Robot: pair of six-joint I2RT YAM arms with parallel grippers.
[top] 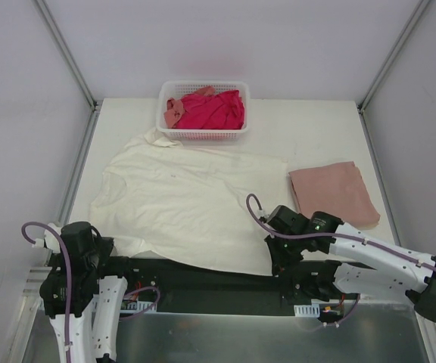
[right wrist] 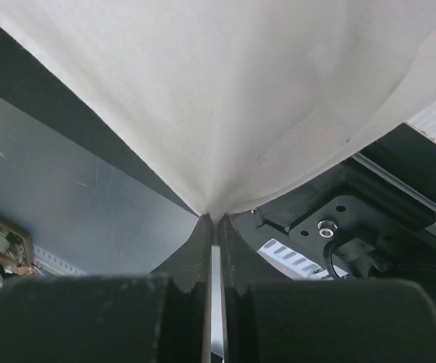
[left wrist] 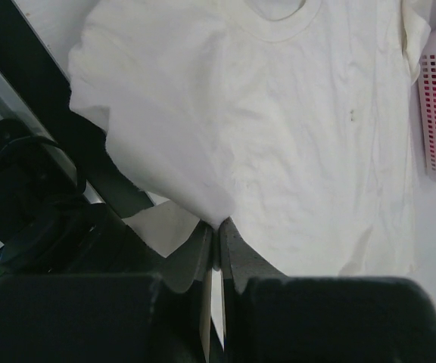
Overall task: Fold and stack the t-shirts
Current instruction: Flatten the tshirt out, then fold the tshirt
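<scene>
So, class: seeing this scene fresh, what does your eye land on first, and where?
The big cream t-shirt spread across the middle of the table, its near hem pinched by the left gripper and right gripper. Then the bright magenta shirt heaped in the white basket at the far edge, and a folded dusty pink shirt lying on the right.

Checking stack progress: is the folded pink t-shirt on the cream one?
No, the folded dusty pink cotton t-shirt lies on the table beside the spread cream cotton t-shirt.
</scene>
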